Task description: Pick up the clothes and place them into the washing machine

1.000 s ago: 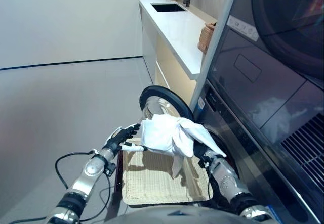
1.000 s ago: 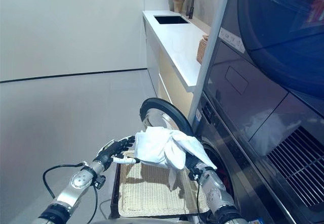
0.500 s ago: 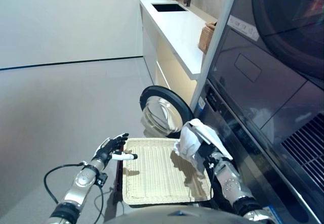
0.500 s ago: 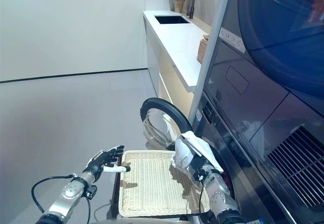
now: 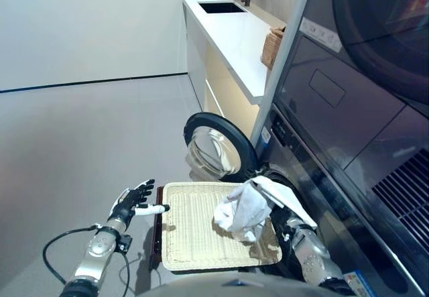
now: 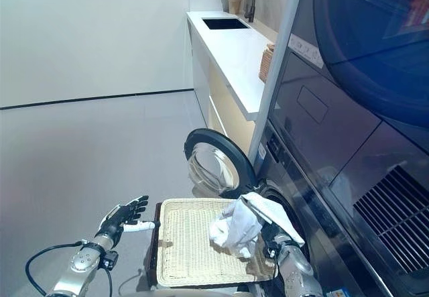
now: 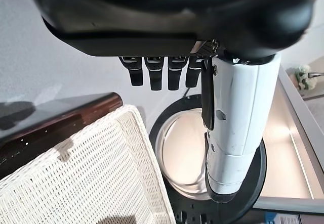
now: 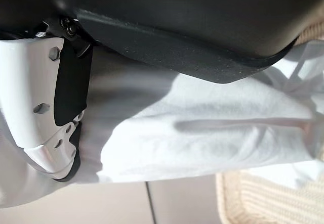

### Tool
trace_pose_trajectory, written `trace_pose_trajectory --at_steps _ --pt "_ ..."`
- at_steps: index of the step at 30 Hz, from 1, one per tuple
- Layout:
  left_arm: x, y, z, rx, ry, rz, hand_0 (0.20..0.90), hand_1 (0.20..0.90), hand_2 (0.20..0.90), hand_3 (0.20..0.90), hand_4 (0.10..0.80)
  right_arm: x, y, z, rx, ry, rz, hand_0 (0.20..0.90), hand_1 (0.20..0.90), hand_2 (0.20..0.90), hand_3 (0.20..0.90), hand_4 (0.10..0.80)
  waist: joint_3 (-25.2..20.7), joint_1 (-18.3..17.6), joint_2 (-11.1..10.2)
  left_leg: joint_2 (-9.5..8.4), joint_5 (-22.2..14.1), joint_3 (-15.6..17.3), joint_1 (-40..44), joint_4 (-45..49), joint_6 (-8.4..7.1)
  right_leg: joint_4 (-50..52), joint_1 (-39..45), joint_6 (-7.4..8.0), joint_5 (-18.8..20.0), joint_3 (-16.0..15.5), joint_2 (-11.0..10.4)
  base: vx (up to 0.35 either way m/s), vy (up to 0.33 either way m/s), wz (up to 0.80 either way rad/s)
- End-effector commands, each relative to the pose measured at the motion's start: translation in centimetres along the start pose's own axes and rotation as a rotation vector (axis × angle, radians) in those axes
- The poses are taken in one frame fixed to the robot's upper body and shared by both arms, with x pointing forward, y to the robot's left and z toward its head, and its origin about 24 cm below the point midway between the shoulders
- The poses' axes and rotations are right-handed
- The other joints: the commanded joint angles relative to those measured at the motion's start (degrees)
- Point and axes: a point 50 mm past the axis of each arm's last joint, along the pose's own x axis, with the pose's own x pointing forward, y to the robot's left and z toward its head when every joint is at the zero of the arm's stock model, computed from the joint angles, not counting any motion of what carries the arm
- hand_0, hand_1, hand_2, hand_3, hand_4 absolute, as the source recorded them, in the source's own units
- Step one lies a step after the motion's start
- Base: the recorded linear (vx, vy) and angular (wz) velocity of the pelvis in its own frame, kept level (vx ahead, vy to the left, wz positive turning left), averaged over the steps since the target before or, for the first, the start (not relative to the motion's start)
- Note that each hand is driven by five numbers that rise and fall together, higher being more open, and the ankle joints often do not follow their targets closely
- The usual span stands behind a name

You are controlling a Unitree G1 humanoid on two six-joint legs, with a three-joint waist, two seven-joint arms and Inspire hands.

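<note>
Cloth [image 5: 244, 210] bunched in right hand [image 6: 276, 239], fingers curled on it, over tray [image 5: 194, 243] at 3 o'clock; swing toward washer [image 5: 295, 196] opening, left hand [image 5: 131, 202] splayed empty.

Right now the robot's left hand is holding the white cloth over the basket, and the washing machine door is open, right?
Not quite. The right hand holds the white cloth over the basket; the left hand is open and empty beside it, as the left eye view shows. The washing machine door is indeed open.

White cloth [image 5: 244, 210], cream woven basket [image 5: 194, 233]
</note>
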Motion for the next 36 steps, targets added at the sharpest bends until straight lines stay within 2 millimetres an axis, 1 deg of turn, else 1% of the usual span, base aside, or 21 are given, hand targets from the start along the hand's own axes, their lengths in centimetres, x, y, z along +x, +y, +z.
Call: trace_pose_trajectory --at_steps 1,3,5,7,11,13,14,15,18,21,22,23,26,29,30,33,36 --pt "0.8 3.4 5.0 -0.009 -0.257 0.149 0.9 0.9 0.9 0.9 0.8 1.7 2.3 7.4 -0.145 -0.289 0.141 0.2 0.2 0.2 0.2 0.3 0.17 0.43 -0.61 2.71 0.9 -3.15 -2.5 0.12 -3.46 2.09 1.97 5.23 -1.39 -0.27 -5.33 0.0 0.0 0.0" --pt "0.8 3.3 5.1 -0.017 -0.262 0.173 0.9 0.9 0.9 0.9 0.8 1.8 2.7 7.4 -0.162 -0.288 0.155 0.2 0.2 0.2 0.2 0.3 0.27 0.51 -0.66 2.76 0.9 -3.13 -2.51 0.11 -3.48 2.01 2.03 5.21 -1.36 -0.37 -5.29 0.0 0.0 0.0" --pt "0.7 3.4 5.0 -0.023 -0.264 0.206 0.9 0.9 0.9 0.9 0.8 1.9 3.6 8.1 -0.153 -0.323 0.191 0.2 0.2 0.2 0.2 0.3 0.37 0.65 -0.74 2.82 0.93 -3.12 -2.56 0.12 -3.51 1.93 2.09 5.19 -1.41 -0.5 -5.24 0.0 0.0 0.0" --pt "0.7 3.4 5.0 -0.026 -0.265 0.212 0.9 0.9 0.9 0.9 0.8 1.9 3.8 8.3 -0.151 -0.333 0.199 0.2 0.2 0.2 0.2 0.3 0.38 0.66 -0.75 2.84 0.93 -3.19 -2.57 0.09 -3.52 1.89 2.15 5.18 -1.45 -0.57 -5.23 0.0 0.0 0.0" --pt "0.6 3.4 5.1 -0.01 -0.273 0.216 0.9 0.9 0.9 0.9 0.8 1.5 4.9 10.0 -0.213 -0.395 0.258 0.2 0.2 0.2 0.2 0.3 0.3 0.72 -0.92 2.91 0.95 -3.16 -2.66 0.1 -3.56 1.88 2.29 5.23 -1.46 -0.65 -5.27 0.0 0.0 0.0" --pt "0.4 3.3 5.2 0.002 -0.287 0.208 0.9 0.9 0.9 0.9 0.8 1.1 5.5 11.7 -0.26 -0.458 0.287 0.2 0.2 0.2 0.2 0.3 0.15 0.86 -1.01 2.95 0.92 -3.13 -2.64 0.07 -3.58 1.81 2.37 5.27 -1.45 -0.87 -5.31 0.0 0.0 0.0" --pt "0.4 3.3 5.2 0.002 -0.286 0.208 0.9 0.9 0.9 0.9 0.8 1.1 5.5 11.7 -0.26 -0.458 0.287 0.2 0.2 0.2 0.2 0.3 0.14 0.87 -0.99 2.96 0.92 -3.14 -2.63 0.07 -3.58 1.81 2.39 5.27 -1.45 -0.88 -5.3 0.0 0.0 0.0" --pt "0.4 3.3 5.4 0.008 -0.293 0.204 0.9 0.9 0.9 0.9 0.8 1.0 5.8 12.2 -0.271 -0.478 0.298 0.2 0.2 0.2 0.2 0.3 0.09 0.93 -1.02 2.95 0.91 -3.13 -2.65 0.11 -3.61 1.8 2.39 5.3 -1.44 -0.97 -5.33 0.0 0.0 0.0" --pt "0.6 3.1 6.0 0.017 -0.314 0.183 0.9 0.9 0.9 0.9 0.8 1.1 6.4 13.5 -0.297 -0.52 0.311 0.2 0.2 0.2 0.2 0.3 0.01 1.17 -1.17 2.93 0.94 -3.25 -2.76 0.13 -3.61 1.86 2.28 5.32 -1.43 -0.97 -5.41 0.0 0.0 0.0" --pt "0.9 2.8 6.2 0.024 -0.318 0.162 0.9 0.9 0.9 0.9 0.8 1.3 7.3 14.7 -0.329 -0.548 0.331 0.2 0.2 0.2 0.2 0.3 -0.12 1.35 -1.4 2.88 0.91 -3.25 -2.68 0.16 -3.52 1.86 2.35 5.27 -1.34 -0.84 -5.37 0.0 0.0 0.0" --pt "1.0 2.8 6.4 0.026 -0.323 0.154 0.9 0.9 0.9 0.9 0.8 1.4 8.0 15.4 -0.355 -0.567 0.347 0.2 0.2 0.2 0.2 0.3 -0.2 1.48 -1.51 2.89 0.88 -3.28 -2.58 0.14 -3.51 1.87 2.41 5.24 -1.33 -0.84 -5.33 0.0 0.0 0.0" --pt "1.0 2.8 6.4 0.026 -0.323 0.154 0.9 0.9 0.9 0.9 0.8 1.4 8.0 15.4 -0.355 -0.567 0.347 0.2 0.2 0.2 0.2 0.3 -0.17 1.48 -1.51 2.89 0.87 -3.28 -2.57 0.14 -3.51 1.87 2.42 5.24 -1.33 -0.84 -5.33 0.0 0.0 0.0" --pt "1.1 2.7 6.7 0.027 -0.334 0.147 0.9 0.9 0.9 0.9 0.8 1.7 9.3 16.3 -0.362 -0.592 0.39 0.2 0.2 0.2 0.2 0.3 -0.18 1.67 -1.65 2.9 0.87 -3.29 -2.53 0.13 -3.49 1.78 2.53 5.22 -1.22 -0.8 -5.34 0.0 0.0 0.0" --pt "1.2 2.6 7.4 0.022 -0.36 0.141 0.9 0.9 0.9 0.9 0.8 1.2 11.3 17.7 -0.36 -0.656 0.474 0.2 0.2 0.2 0.2 0.3 -0.22 1.91 -1.62 2.98 0.93 -3.34 -2.57 0.12 -3.57 1.81 2.56 5.17 -1.25 -0.97 -5.38 0.0 0.0 0.0" --pt "1.2 2.6 7.4 0.022 -0.36 0.141 0.9 0.9 0.9 0.9 0.8 1.2 11.3 17.7 -0.36 -0.656 0.474 0.2 0.2 0.2 0.2 0.3 -0.22 1.91 -1.61 2.98 0.93 -3.35 -2.57 0.12 -3.57 1.81 2.57 5.17 -1.26 -0.98 -5.37 0.0 0.0 0.0" --pt "1.4 2.4 8.0 0.02 -0.383 0.122 0.9 0.9 0.9 0.9 0.8 1.0 12.3 18.4 -0.373 -0.685 0.509 0.2 0.2 0.2 0.2 0.3 -0.4 2.07 -1.59 2.91 0.9 -3.45 -2.59 0.13 -3.53 1.82 2.61 5.16 -1.27 -1.12 -5.36 0.0 0.0 0.0" --pt "1.7 2.2 8.3 0.021 -0.385 0.108 0.9 0.9 0.9 0.9 0.8 1.0 12.8 19.0 -0.39 -0.7 0.517 0.2 0.2 0.2 0.2 0.3 -0.57 2.17 -1.68 2.82 0.85 -3.44 -2.53 0.15 -3.5 1.83 2.76 5.13 -1.14 -1.12 -5.41 0.0 0.0 0.0"
